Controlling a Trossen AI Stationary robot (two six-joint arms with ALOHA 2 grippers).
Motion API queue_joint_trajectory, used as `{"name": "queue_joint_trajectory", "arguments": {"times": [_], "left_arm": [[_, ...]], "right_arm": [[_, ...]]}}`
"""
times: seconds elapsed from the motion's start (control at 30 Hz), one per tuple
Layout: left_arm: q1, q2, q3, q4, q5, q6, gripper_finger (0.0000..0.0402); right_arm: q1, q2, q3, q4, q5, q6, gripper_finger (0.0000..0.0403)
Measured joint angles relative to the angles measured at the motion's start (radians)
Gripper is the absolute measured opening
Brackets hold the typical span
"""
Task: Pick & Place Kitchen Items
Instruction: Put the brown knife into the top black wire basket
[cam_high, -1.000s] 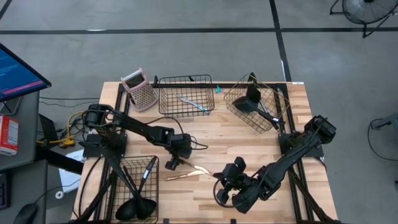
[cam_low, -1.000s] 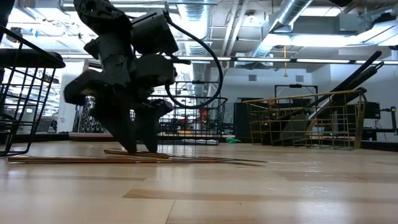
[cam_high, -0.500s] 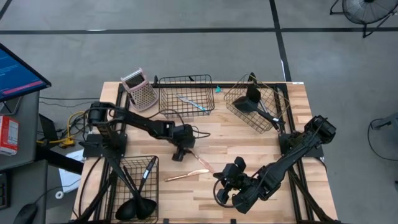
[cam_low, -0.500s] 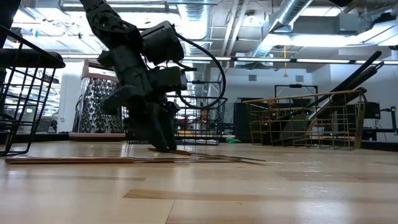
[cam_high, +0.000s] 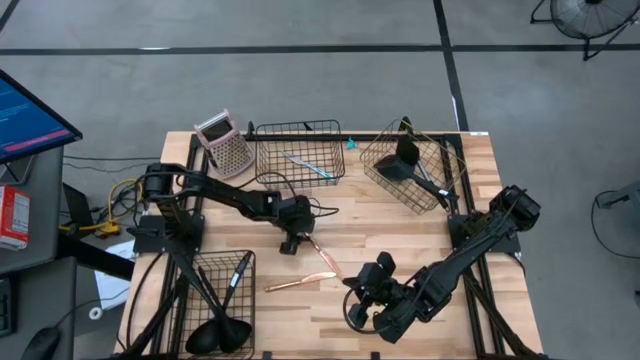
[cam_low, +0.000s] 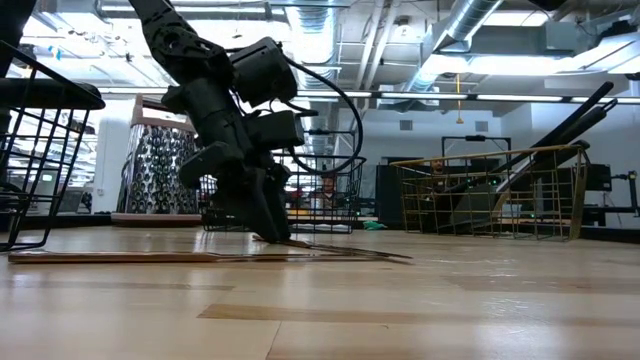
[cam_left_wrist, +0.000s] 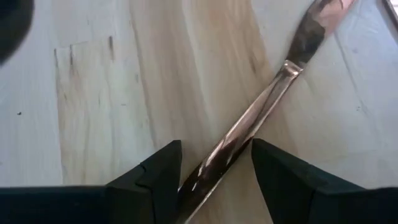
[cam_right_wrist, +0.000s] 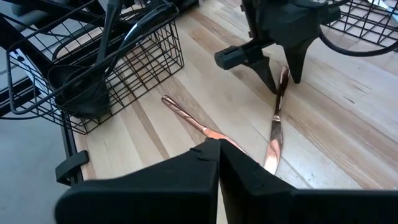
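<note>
Since a second ago the left gripper (cam_high: 292, 243) has slid right to mid-frame, its parted jaws now straddling one copper utensil (cam_left_wrist: 261, 112) on the wooden table (cam_high: 400, 240). Lower centre, the other copper utensil (cam_high: 298, 283) lies flat. Clenched, the right gripper (cam_high: 356, 298) waits lower right.

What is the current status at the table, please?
Left gripper down, fingers open astride slim copper utensil handle, not clamped. Right gripper shut, idle at table front. Second copper piece lies nearby, clear.
</note>
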Motion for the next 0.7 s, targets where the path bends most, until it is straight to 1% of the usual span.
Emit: {"name": "queue_joint_trajectory", "arguments": {"times": [0.07, 0.2, 0.27, 0.33, 0.4, 0.5, 0.53, 0.7], "left_arm": [[-0.007, 0.000, 0.000, 0.002, -0.010, 0.000, 0.0184], [-0.005, 0.000, 0.000, 0.003, -0.009, 0.000, 0.0184], [-0.003, 0.000, 0.000, 0.002, -0.008, -0.004, 0.0184], [-0.003, 0.000, 0.000, 0.002, -0.007, -0.005, 0.0184], [-0.003, 0.000, 0.000, 0.003, -0.007, -0.008, 0.0184], [-0.003, 0.000, 0.001, 0.002, -0.007, -0.011, 0.0184], [-0.003, 0.000, 0.001, 0.001, -0.007, -0.013, 0.0184], [-0.003, -0.001, 0.001, -0.001, -0.003, -0.029, 0.0184]], "right_arm": [[-0.008, 0.004, -0.003, 0.004, -0.019, 0.001, 0.0000], [-0.054, 0.077, -0.022, 0.004, -0.192, 0.030, 0.0000], [-0.076, 0.123, -0.018, 0.067, -0.235, 0.007, 0.0000], [-0.090, 0.148, -0.019, 0.085, -0.257, -0.016, 0.0000], [-0.104, 0.185, -0.014, 0.138, -0.325, -0.023, 0.0000], [-0.113, 0.238, -0.019, 0.156, -0.411, -0.026, 0.0000], [-0.114, 0.254, -0.017, 0.168, -0.429, -0.019, 0.0000], [-0.119, 0.296, -0.015, 0.116, -0.454, 0.068, 0.0000]]}}
